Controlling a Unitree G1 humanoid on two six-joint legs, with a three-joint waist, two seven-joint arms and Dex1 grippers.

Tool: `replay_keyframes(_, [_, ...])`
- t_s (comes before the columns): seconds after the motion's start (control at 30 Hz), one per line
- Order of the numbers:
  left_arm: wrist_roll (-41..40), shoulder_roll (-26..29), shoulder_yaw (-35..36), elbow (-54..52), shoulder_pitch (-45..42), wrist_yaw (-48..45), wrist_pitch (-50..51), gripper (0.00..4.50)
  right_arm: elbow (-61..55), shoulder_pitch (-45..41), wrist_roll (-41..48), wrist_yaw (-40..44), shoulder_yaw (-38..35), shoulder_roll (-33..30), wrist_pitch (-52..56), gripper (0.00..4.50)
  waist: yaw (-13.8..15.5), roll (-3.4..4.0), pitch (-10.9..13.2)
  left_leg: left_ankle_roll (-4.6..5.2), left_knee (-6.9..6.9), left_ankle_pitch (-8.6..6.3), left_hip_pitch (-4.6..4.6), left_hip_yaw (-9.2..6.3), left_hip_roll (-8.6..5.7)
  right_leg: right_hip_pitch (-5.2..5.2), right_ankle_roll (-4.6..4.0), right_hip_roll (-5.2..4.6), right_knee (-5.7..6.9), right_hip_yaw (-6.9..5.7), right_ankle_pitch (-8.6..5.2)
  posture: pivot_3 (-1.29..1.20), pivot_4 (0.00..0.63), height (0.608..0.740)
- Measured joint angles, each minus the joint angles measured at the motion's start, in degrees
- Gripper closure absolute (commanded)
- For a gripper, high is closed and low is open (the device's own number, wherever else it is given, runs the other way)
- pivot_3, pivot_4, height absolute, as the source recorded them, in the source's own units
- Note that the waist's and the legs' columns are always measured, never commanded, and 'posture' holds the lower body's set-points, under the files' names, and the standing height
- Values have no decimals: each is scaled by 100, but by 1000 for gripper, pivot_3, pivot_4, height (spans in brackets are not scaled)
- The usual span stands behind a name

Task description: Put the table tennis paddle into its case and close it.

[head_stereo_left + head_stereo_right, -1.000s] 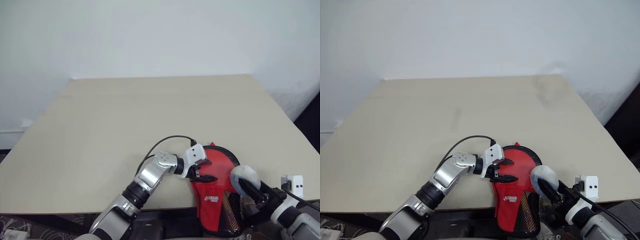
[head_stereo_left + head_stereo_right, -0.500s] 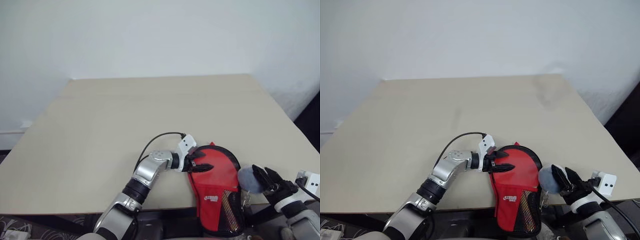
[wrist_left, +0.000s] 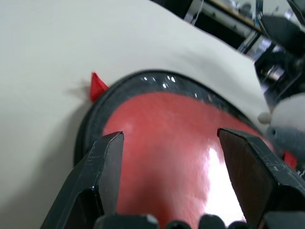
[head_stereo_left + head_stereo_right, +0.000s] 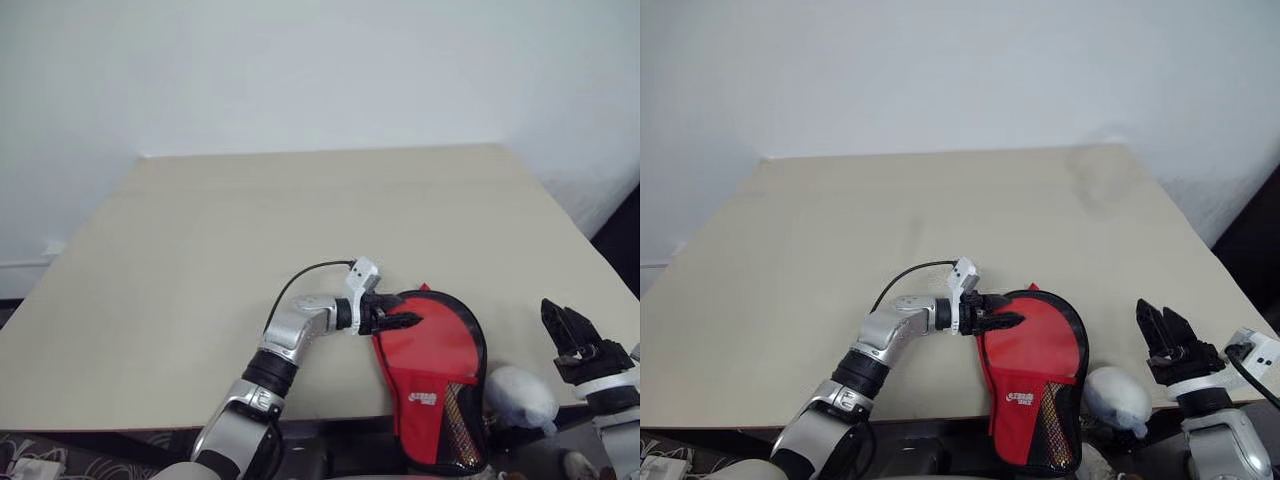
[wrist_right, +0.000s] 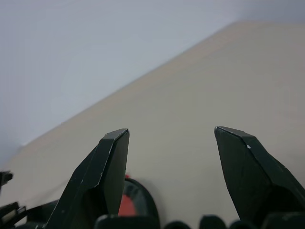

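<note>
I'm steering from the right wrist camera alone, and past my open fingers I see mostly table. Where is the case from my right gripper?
Observer: The case lies to the left of the right gripper, at the near edge of the table. Its narrow end hangs over that edge.
Operator: Is the left gripper on it?
Observer: The left gripper is open at the round end of the case, with nothing between its fingers.
Operator: Is anything in my way?
Observer: A grey fluffy lump sits between the case and your gripper, by the table's near edge and apart from your fingers.
</note>
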Motion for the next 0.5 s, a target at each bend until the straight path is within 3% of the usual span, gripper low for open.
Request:
replay_keyframes(0.3, [-410,566,428,-536,-242,-258,378,1182,-187,-481,278,-154,265,-216,99,1421,1,1,30,0,1,1,1,2,0,2,0,2,2,6,3,0,0,740])
replay_keyframes(0.5, [-644,1434,635,-1195,-236,-651,547,1182,-254,-1224,1527,-367,-137,-1047,426,1421,-7,0,48,2,-5,2,4,4,0,1,-5,5,6,13,7,0,0,740])
